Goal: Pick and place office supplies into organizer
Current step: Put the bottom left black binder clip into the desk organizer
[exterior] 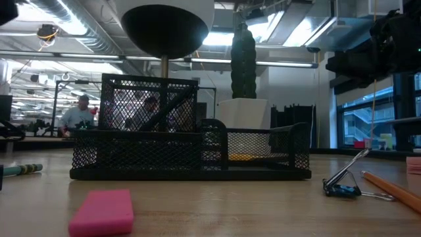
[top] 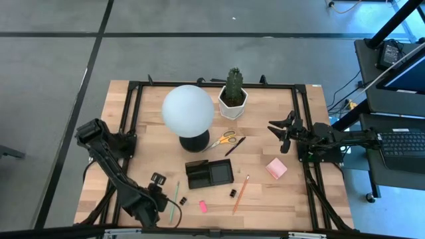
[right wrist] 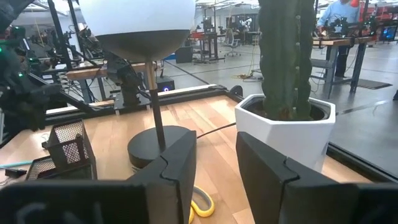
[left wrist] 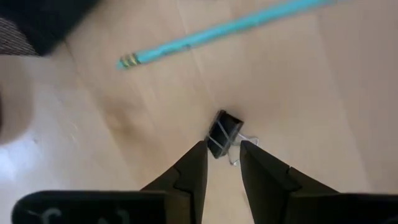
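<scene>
My left gripper is open low over the table's near left part. A small black binder clip lies on the wood just past its fingertips, with its wire handles in the gap between them. A green pencil lies beyond it. The black mesh organizer stands mid-table. Around it lie a pink eraser, a second clip, an orange pencil, a pink sticky pad, yellow-handled scissors and a black pen. My right gripper is open and waits at the right side.
The white globe lamp on its black base and the potted cactus stand behind the organizer. A black frame runs around the table's edges. Bare wood lies at the near right. A person stands in the room beyond.
</scene>
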